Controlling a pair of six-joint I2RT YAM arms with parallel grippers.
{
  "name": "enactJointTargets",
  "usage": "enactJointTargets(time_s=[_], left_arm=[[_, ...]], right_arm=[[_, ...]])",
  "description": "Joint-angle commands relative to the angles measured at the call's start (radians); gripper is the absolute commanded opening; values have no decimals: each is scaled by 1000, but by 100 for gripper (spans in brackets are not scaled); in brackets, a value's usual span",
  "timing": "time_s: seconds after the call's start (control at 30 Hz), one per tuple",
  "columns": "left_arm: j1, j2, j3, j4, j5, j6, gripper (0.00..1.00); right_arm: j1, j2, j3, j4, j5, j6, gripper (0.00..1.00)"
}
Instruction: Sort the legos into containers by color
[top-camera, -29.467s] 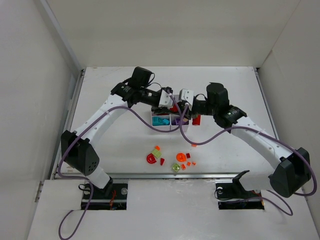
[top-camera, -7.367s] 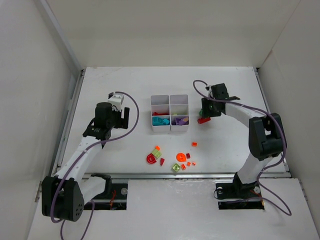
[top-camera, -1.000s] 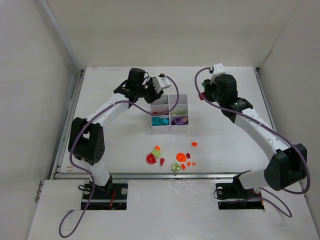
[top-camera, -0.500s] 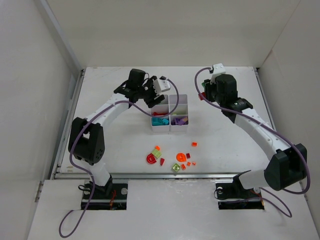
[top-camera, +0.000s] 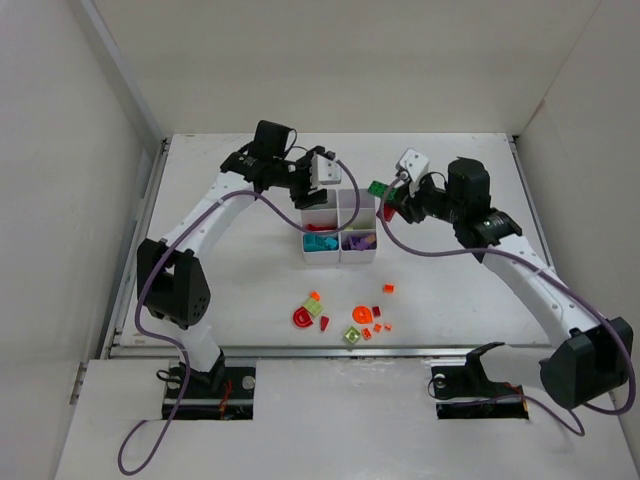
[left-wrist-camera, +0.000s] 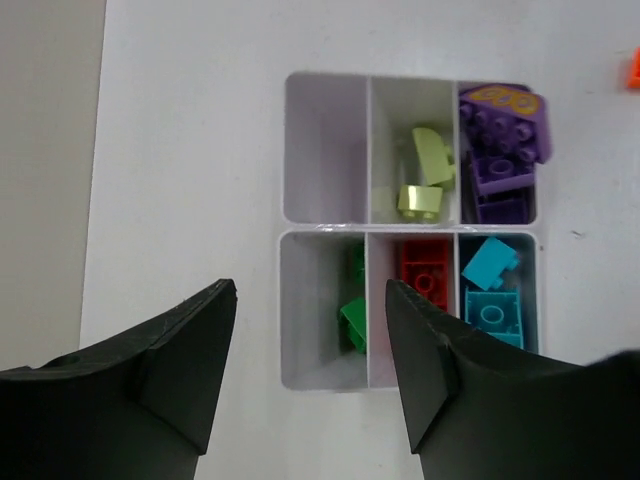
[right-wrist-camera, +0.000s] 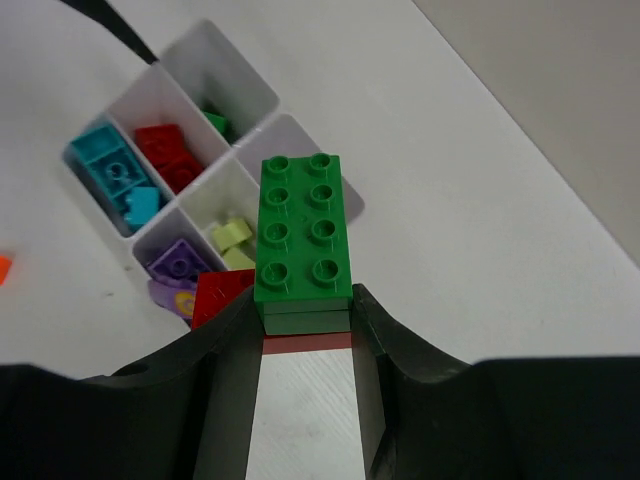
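**A:** How far along is the sorting?

**B:** Past halfway, I'd judge. The white plastic six-compartment organiser (left-wrist-camera: 365, 232) holds lime green, purple, green, red and teal pieces, each colour in its own compartment. One corner compartment is bare. A scatter of small red, orange and lime green plastic pieces (top-camera: 345, 318) lies on the desk (top-camera: 230, 270), nearer the arm bases and well apart from the organiser. Those are left to do, and no orange has gone in yet.

**A:** And the piece in hand?

**B:** The right arm's fingers (right-wrist-camera: 232, 350) pinch a green eight-stud plastic brick (right-wrist-camera: 303, 235) by its long sides, studs facing the wrist camera. A red edge shows just beneath it. It may be a second brick stuck on, but I cannot tell.

**A:** Where is it relative to the organiser?

**B:** From above, it hangs just beside the far right corner, next to the bare compartment. The green compartment is the far left one, so the brick would have to cross over.

**A:** And the other arm?

**B:** The left arm's fingers (left-wrist-camera: 200, 340) are spread wide with nothing between them. They hover above the organiser's far end, near that green compartment, so the two arms could crowd each other there.
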Motion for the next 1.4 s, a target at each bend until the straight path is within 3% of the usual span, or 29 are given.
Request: enactJointTargets(time_s=[0.0,0.13,0.37,0.53,0.7,0.77,0.8,0.83,1.0,1.03,1.1,1.37], left_arm=[[-12,-33,70,-276,228,271,62],[-39,-33,84,-347,264,392,69],[-84,-42,102,-405,273,434,74],[-105,-42,111,-304,273,291,73],[-127,-42,111,-269,248,256,68],[-127,-42,111,-247,238,237,58],[-127,-42,111,-247,238,228,58],[-127,-42,111,-247,238,228,47],[-127,-42,111,-247,215,207,14],[-127,-42,111,-247,215,207,14],[-127,-42,111,-247,202,207,3],[-116,-51,121,-247,182,161,0]], right_arm=[[-7,-6,9,59,-285,-141,0],[13,48,43,59,-388,-141,0],[90,98,83,59,-336,-160,0],[128,117,92,59,-301,-161,0],[147,126,92,59,-281,-161,0],[147,126,92,59,-281,-161,0],[147,126,92,59,-281,-161,0],[147,126,92,59,-270,-161,0],[147,117,92,59,-249,-161,0],[147,117,92,59,-249,-161,0],[147,117,83,59,-238,-161,0],[110,126,3,59,-179,-130,0]])
